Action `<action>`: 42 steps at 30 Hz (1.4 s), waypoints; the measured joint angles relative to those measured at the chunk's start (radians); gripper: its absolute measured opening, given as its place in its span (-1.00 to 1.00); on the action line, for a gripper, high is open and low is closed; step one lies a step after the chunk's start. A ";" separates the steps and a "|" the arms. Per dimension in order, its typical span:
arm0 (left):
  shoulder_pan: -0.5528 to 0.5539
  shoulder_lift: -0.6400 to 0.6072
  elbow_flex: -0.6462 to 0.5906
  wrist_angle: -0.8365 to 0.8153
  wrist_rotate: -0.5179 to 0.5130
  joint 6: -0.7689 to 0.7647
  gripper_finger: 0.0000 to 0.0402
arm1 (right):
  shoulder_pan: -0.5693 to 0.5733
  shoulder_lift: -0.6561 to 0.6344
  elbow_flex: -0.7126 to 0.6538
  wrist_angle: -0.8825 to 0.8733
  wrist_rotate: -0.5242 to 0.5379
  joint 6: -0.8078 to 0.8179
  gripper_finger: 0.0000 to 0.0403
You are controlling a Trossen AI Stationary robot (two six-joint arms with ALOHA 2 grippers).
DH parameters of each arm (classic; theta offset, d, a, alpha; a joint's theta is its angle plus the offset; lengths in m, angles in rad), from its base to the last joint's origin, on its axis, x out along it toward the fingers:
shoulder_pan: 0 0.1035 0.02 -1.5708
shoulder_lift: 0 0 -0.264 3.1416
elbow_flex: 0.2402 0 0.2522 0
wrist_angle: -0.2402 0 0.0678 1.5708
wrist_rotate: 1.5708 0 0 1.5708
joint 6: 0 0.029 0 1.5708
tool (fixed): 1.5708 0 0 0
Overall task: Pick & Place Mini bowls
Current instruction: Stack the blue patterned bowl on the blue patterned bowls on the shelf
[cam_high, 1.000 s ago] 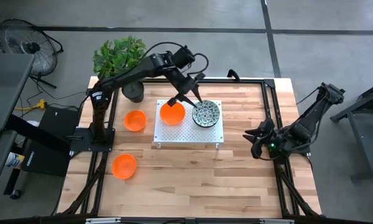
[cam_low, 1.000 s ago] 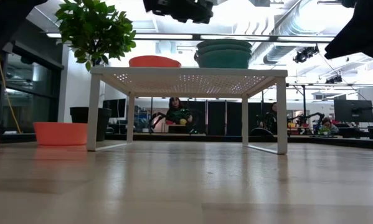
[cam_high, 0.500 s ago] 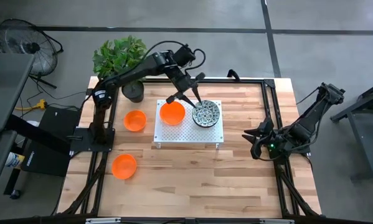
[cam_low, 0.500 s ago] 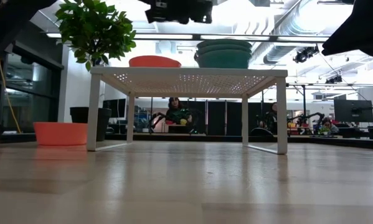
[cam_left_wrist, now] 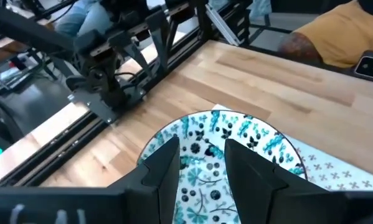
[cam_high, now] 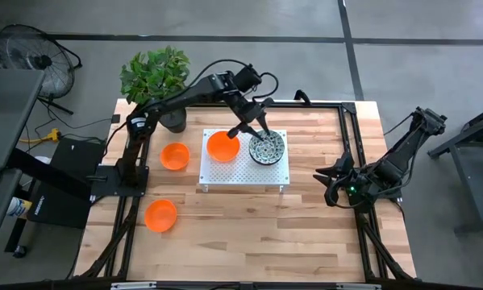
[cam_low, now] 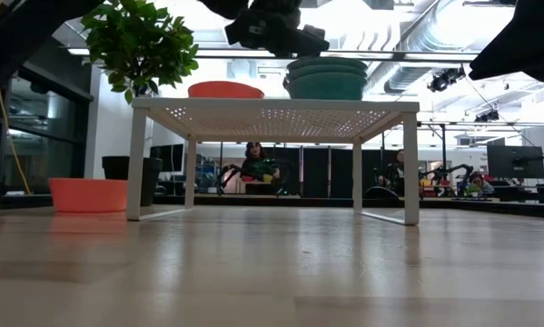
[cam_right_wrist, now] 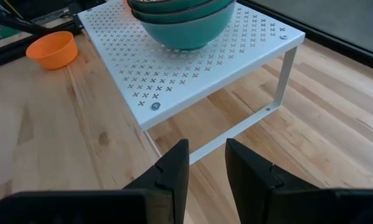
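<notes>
A white perforated rack (cam_high: 243, 167) stands mid-table. On it sit one orange mini bowl (cam_high: 222, 147) and a stack of speckled mini bowls (cam_high: 268, 148), teal on the outside in the low view (cam_low: 326, 79). Two more orange bowls rest on the table (cam_high: 174, 156) (cam_high: 160, 215). My left gripper (cam_high: 254, 129) hovers open above the rack, over the speckled stack. In its wrist view the left gripper (cam_left_wrist: 202, 165) has the top speckled bowl (cam_left_wrist: 226, 146) just below its fingers. My right gripper (cam_high: 335, 180) waits open near the table's right edge.
A potted plant (cam_high: 154, 74) in a black pot stands at the far left corner. Black frame rails (cam_high: 350, 145) run along the table's sides. Bare wood lies near of the rack. A person sits beyond the table (cam_low: 258, 163).
My left gripper has moved slightly toward the table's right, nearer the speckled stack, and has turned a little. The bowls have stayed where they were.
</notes>
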 joint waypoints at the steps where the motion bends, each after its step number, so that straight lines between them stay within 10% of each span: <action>1: 0.000 0.000 0.000 0.007 0.000 0.000 -0.38 | 0.000 0.000 0.000 0.000 0.000 0.000 -0.54; 42: -0.014 0.100 0.000 0.033 -0.050 -0.058 -0.38 | 0.000 0.000 0.001 0.022 -0.007 0.003 -0.53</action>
